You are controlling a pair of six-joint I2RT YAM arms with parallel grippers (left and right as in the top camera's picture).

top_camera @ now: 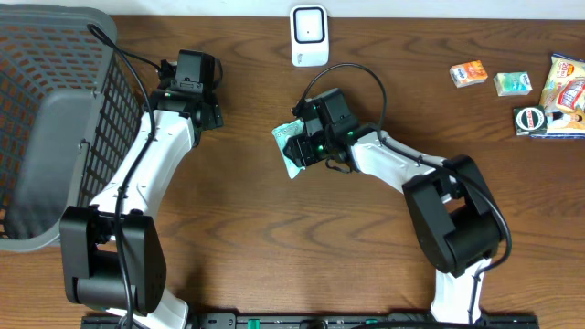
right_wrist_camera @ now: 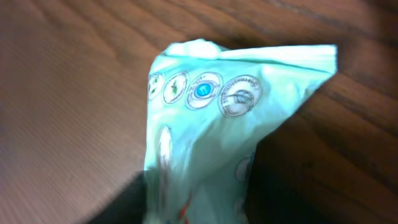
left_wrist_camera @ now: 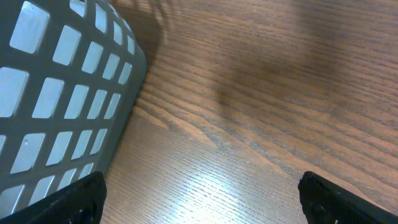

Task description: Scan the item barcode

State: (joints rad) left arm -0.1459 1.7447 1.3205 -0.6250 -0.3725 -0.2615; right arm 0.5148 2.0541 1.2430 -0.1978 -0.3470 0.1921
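A grey mesh basket (top_camera: 46,55) stands at the left end of the wooden table (top_camera: 247,247). Far to the right lie a small orange packet (top_camera: 468,73), a small green packet (top_camera: 513,83), a yellow snack bag (top_camera: 567,87) and, touching it, a dark pack (top_camera: 530,120).

White-shelled left arm (top_camera: 154,155) and right arm (top_camera: 388,160) with bulky black joint housings, looping black cables (top_camera: 356,68), green indicator lights (top_camera: 320,146) on the right wrist

Setting: robot test bench arranged as a shop checkout. Indicators: wooden table (top_camera: 247,247); white scanner (top_camera: 309,35) at far edge; grey basket (top_camera: 46,55) at left; snack packs (top_camera: 468,73) at right; left arm (top_camera: 151,164) and right arm (top_camera: 402,169) mounted at near edge.
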